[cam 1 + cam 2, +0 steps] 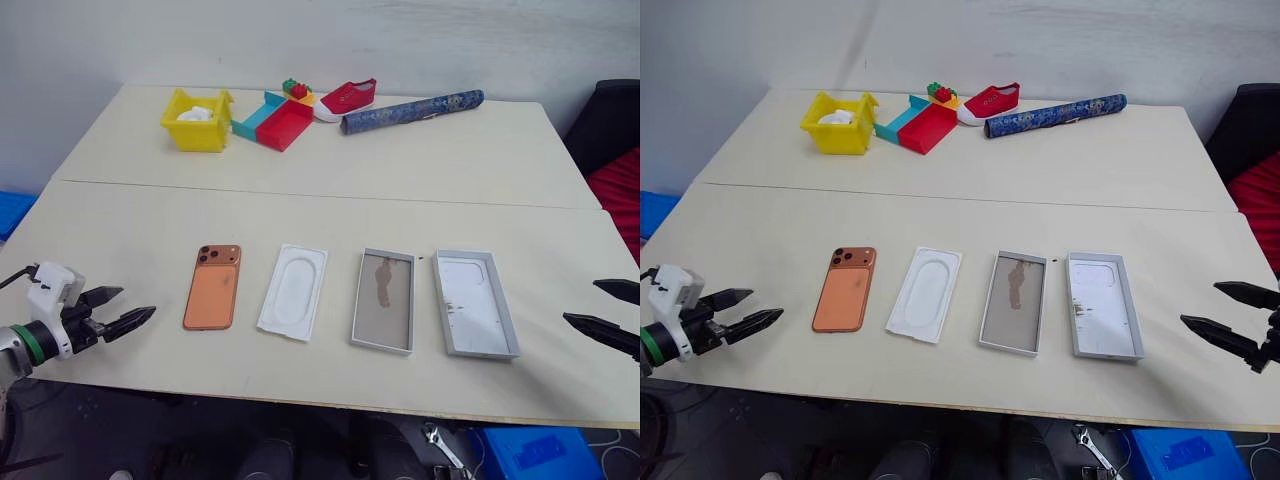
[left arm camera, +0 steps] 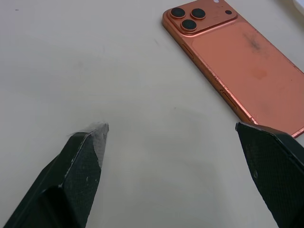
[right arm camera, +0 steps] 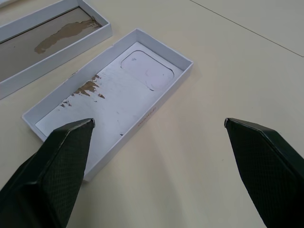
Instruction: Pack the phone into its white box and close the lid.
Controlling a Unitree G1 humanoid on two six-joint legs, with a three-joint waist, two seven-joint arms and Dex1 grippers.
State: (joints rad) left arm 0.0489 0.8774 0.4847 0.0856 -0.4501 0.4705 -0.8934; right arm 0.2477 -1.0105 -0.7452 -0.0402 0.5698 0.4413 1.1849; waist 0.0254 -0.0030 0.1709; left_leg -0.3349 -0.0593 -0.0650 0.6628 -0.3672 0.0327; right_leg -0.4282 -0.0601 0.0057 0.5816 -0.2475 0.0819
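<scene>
Nearest, at the table's (image 1: 120, 215) front edge, both grippers hang with fingers spread wide, holding nothing. The left gripper (image 1: 128, 309) sits at the left end of the row, just beside the phone (image 1: 212, 286), with bare tabletop between them; in the left wrist view one fingertip (image 2: 270, 156) overlaps the phone's near corner. The right gripper (image 1: 610, 310) is at the right end, near the lid (image 1: 474, 303) but apart from it.

Four things lie in a row, each apart from its neighbours, long sides parallel: phone, back up with its camera bump at the far end; insert (image 1: 293, 291); box (image 1: 384, 299), tan floor showing, empty; lid, white inside up. A narrow strip of table runs between the row and the front edge.

Behind the row the tabletop is open up to a seam (image 1: 330, 195). Along the far edge stand a yellow bin (image 1: 197, 121), a red and teal tray (image 1: 272, 120), toy bricks (image 1: 296, 90), a red shoe (image 1: 347, 98) and a blue roll (image 1: 412, 111).
</scene>
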